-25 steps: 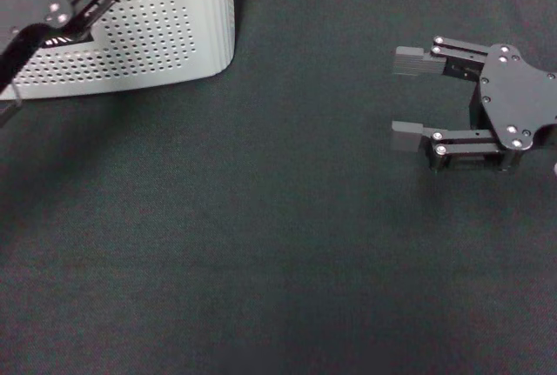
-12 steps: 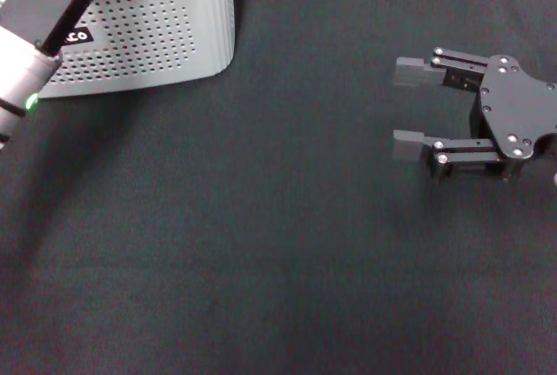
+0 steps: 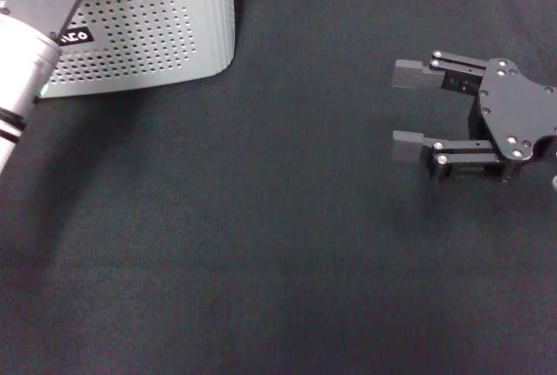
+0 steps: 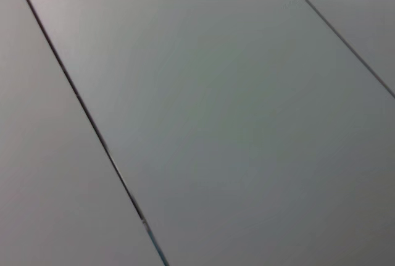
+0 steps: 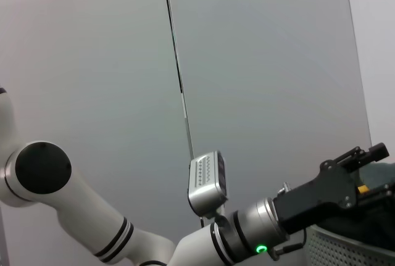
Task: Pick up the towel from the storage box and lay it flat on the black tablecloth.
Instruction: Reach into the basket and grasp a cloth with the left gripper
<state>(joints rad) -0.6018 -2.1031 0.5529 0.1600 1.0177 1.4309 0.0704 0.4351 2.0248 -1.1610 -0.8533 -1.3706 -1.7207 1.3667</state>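
The left pincer [image 5: 364, 155] hovers above the storage box [image 3: 152, 31] for the towel, its state unseen, while the right pincer [image 3: 407, 110] waits spread over the black tablecloth [image 3: 261, 244]

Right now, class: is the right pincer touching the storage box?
Apart. The head view shows the open right pincer across bare black tablecloth from the storage box.

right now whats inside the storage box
The left gripper hovers above the storage box, over something dark at the box's rim in the right wrist view. The head view shows only the box's perforated wall, so the towel cannot be confirmed.
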